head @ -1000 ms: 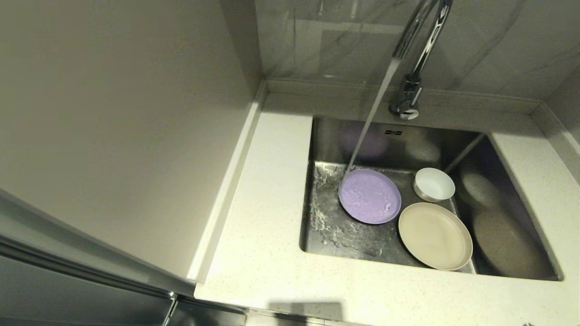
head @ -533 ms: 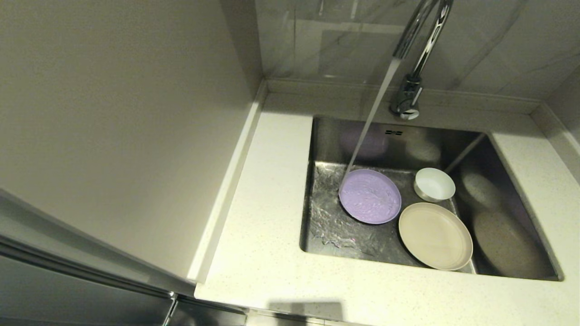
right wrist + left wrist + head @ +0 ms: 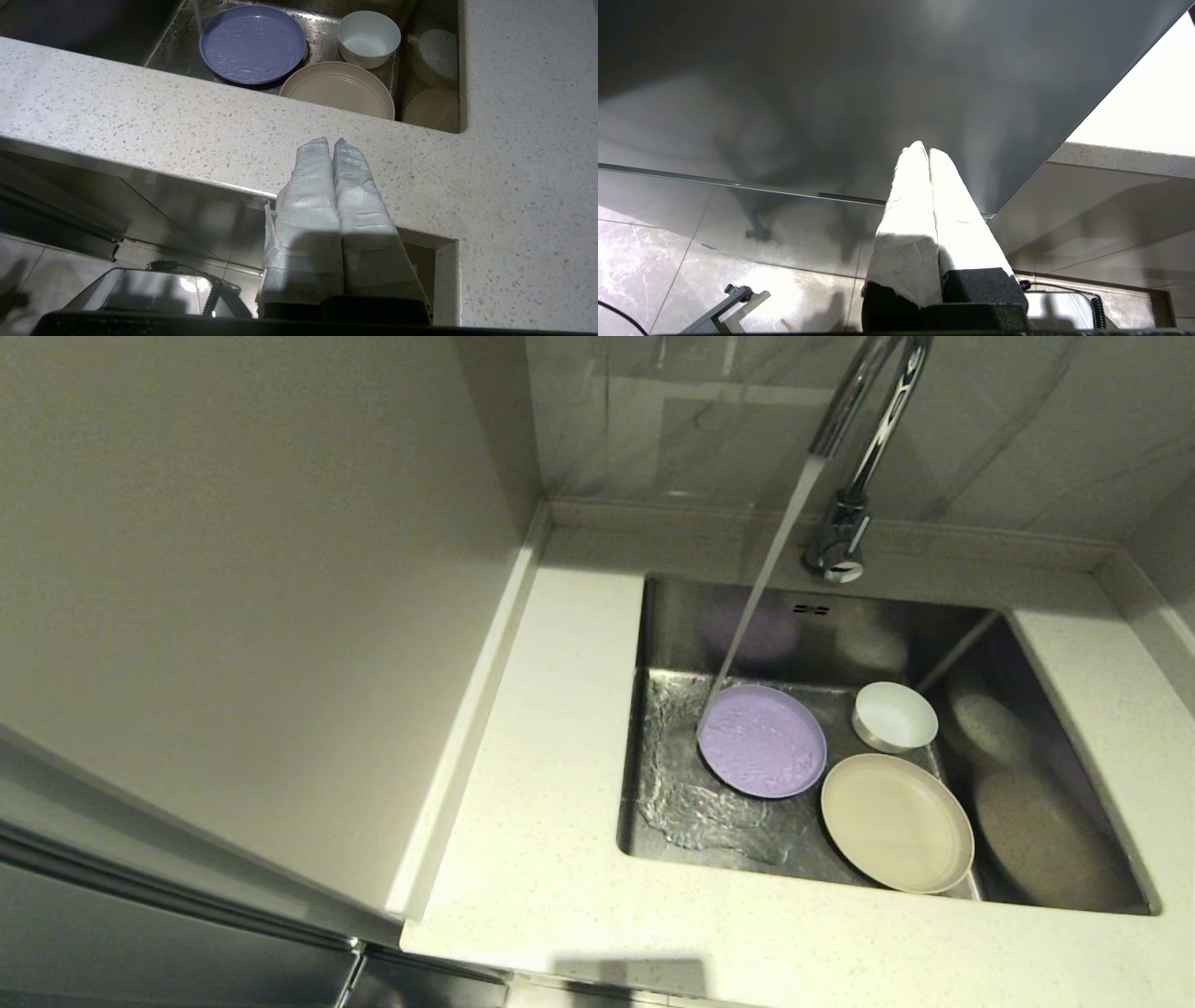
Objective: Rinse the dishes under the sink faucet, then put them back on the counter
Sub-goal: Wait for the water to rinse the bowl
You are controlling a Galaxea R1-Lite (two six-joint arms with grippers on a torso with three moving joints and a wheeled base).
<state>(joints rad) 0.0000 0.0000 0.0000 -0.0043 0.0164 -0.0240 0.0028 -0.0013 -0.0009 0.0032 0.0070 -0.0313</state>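
All three dishes lie in the steel sink (image 3: pixel 672 635). The lilac plate (image 3: pixel 762 741) (image 3: pixel 253 44) lies flat, and the stream from the chrome faucet (image 3: pixel 845 513) lands on its far left edge. The cream plate (image 3: pixel 896 821) (image 3: pixel 337 88) leans near the front wall. Behind it stands the white bowl (image 3: pixel 894 715) (image 3: pixel 368 39). Neither arm shows in the head view. My right gripper (image 3: pixel 332 141) is shut and empty, held low in front of the counter (image 3: pixel 560 859) edge. My left gripper (image 3: pixel 923 148) is shut and empty, down beside a grey cabinet face.
A tall beige panel (image 3: pixel 233 597) walls off the counter's left side. The counter's low raised edge (image 3: pixel 1130 579) runs along the back and right. Water ripples across the sink floor (image 3: pixel 691 803) left of the plates. Floor tiles and cables show below both wrists.
The running water shifts: the ripples on the sink floor and over the lilac plate change shape. The dishes and the left arm stay where they were; the right arm has moved a little.
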